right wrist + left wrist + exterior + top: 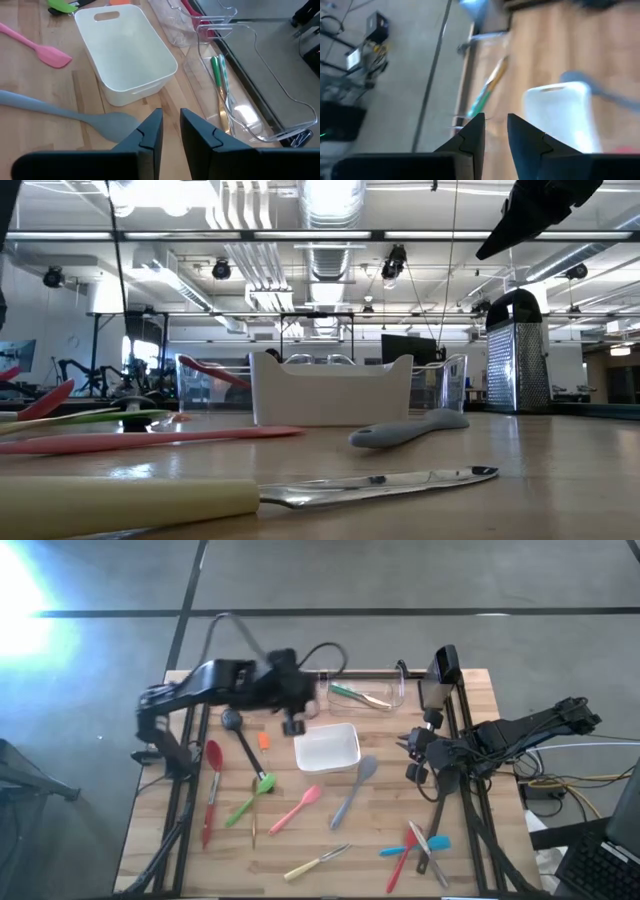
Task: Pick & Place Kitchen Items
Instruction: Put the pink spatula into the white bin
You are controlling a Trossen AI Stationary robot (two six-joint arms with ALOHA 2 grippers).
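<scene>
As I look down from above, my left gripper hangs over the table's far side, between the clear bin and the white dish; my right gripper waits near the right edge. Utensils lie scattered: a black ladle, a pink spatula, a grey spatula.

From table height, a cream-handled knife lies nearest.

My left wrist camera shows my fingers slightly parted, holding nothing, above a green utensil in the bin.

My right wrist shows narrowly parted, empty fingers.
</scene>
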